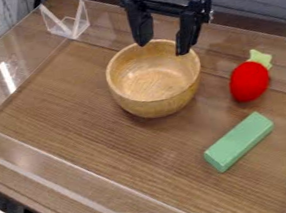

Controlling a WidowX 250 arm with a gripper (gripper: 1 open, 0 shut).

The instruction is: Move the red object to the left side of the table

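Spread fingers above wooden bowl

no readable text, labels or numbers anywhere.

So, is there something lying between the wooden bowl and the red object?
No. In the camera view, only bare table shows between the wooden bowl and the red object; the green block lies nearer the camera.

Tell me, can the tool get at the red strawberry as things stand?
Probably yes. The tool hangs open above the wooden bowl, and the red object sits apart to the bowl's right with nothing over it.
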